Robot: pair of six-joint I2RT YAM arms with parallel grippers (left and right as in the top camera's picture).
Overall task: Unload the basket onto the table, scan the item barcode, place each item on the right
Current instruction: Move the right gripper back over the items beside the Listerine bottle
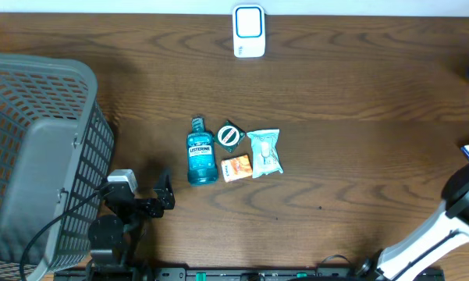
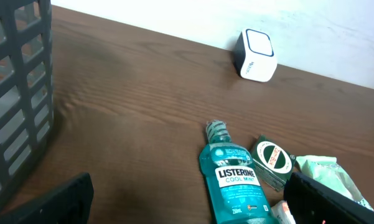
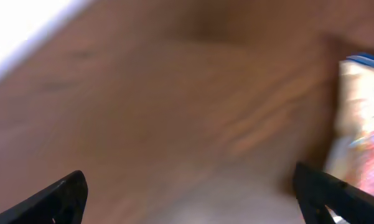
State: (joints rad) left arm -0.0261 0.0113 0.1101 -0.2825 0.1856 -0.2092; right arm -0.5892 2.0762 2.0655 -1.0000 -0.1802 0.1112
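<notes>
At the bench's right edge, a packet point(image 3: 361, 112) beside the spread right gripper point(image 3: 190, 193) could be swept off by a sideways move. The left gripper point(image 1: 166, 193) is spread.

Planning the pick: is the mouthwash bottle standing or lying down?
Lying down: the mouthwash bottle rests flat on the table, label facing up, cap toward the far edge.

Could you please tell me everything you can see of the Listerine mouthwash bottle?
The Listerine bottle lies flat on the wooden table, label up, cap pointing toward the white scanner. It looks like clear plastic filled with teal liquid, with a label reading Cool Mint. A small green box and an orange packet lie close beside it; contact is unclear.
</notes>
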